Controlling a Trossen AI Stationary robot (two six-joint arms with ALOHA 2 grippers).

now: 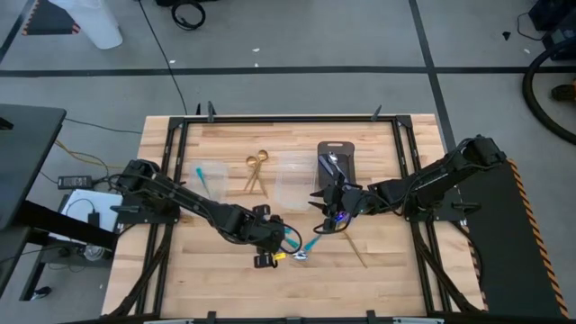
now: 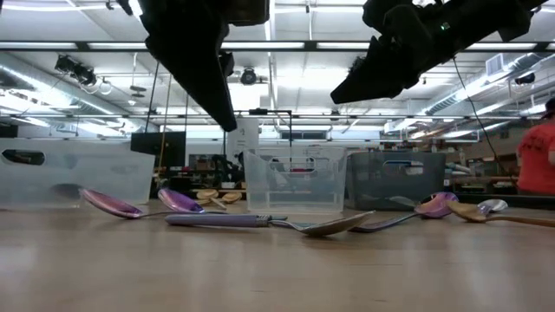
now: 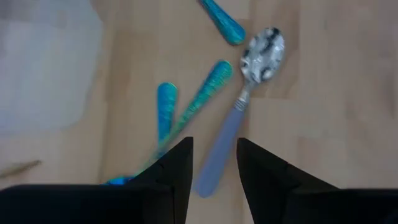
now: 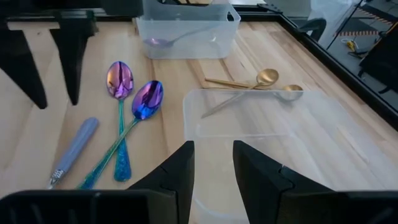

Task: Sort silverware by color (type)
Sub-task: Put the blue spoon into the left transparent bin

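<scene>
Iridescent purple spoons with teal handles (image 4: 148,99) and a silver spoon with a lavender handle (image 3: 224,137) lie flat on the wood near the table's middle (image 1: 301,247). My left gripper (image 3: 214,168) hovers open above the lavender handle's free end, one finger to each side, clear of the table in the low view (image 2: 227,121). My right gripper (image 4: 212,168) is open above the pile's far side, holding nothing. Gold utensils (image 1: 256,171) lie toward the far edge, between two clear containers.
A clear container (image 1: 211,175) holding a spoon sits far left. A second clear container (image 1: 297,180) stands beside the dark grey tray (image 1: 335,157). A thin gold utensil (image 1: 354,250) lies right of the pile. A person in red (image 2: 538,160) stands beyond the table.
</scene>
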